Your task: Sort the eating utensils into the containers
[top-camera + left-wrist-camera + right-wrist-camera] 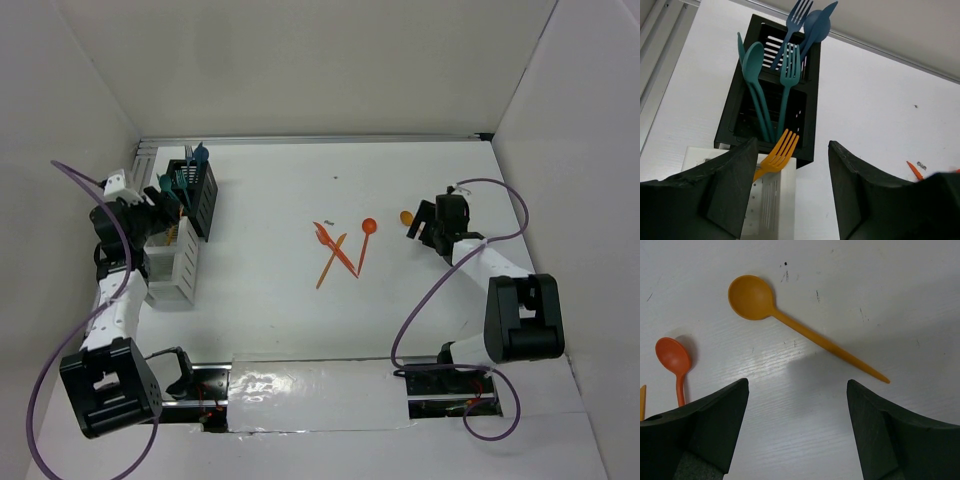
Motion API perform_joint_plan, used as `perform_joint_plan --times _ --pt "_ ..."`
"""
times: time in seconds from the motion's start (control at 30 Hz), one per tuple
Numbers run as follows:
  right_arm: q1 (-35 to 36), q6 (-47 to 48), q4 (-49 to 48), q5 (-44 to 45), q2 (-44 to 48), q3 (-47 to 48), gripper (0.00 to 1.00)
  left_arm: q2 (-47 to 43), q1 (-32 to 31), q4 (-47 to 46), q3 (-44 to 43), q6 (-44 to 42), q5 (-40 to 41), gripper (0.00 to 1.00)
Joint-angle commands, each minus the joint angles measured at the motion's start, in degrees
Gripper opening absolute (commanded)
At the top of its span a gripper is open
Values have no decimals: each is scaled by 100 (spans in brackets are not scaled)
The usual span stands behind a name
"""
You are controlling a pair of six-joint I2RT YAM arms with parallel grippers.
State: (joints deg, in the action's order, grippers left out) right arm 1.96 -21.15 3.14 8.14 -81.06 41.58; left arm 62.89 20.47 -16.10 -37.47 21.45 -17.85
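A thin orange spoon (790, 320) lies flat.

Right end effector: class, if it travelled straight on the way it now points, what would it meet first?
Probably the yellow-orange spoon lying on the table, its handle just ahead of the open right end effector; depth is unclear.

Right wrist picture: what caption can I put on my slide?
Open right gripper hovers near a yellow-orange plastic spoon beside a red-orange plastic spoon.
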Motion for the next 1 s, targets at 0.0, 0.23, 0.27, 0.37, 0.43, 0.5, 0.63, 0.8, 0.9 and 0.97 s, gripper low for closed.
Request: perform_joint_plan --times 0.0,0.23,0.27,0.37,0.43,0.5,0.63,0.8,0.9,0.97 --pt "-64 102 47 65 -103 175 83 -320 -17 229 -601 149 -306 70" --pt "-64 277 -120 65 -639 358 74 -428 -358 958 -1718 -70 -1633 75" --pt "-81 382 -120 65 -805 438 73 -366 -333 1090 -1859 -167 -1948 76" --pt "-55 523 29 100 -1043 788 69 -121 -666 1539 -2308 -501 -2170 76" --pt "-29 655 81 100 -1097 921 69 -41 -806 1583 -2449 -607 -2249 76" --pt "6 892 82 187 -1053 1045 68 56 -886 1566 -2475 -642 -2364 76" --pt "-37 1226 143 188 -1157 1396 67 153 -1001 1434 -2528 -835 -2478 78" --pt "-37 1657 328 -128 -1684 1572 63 469 -1019 1443 -2844 -1196 -2733 82" --pt "-46 1737 381 -374 -1826 1625 62 531 -1036 1460 -2932 -1170 -2803 86" --pt "-38 1780 381 -375 -1870 1625 61 531 -1010 1460 -2993 -1126 -2865 88"
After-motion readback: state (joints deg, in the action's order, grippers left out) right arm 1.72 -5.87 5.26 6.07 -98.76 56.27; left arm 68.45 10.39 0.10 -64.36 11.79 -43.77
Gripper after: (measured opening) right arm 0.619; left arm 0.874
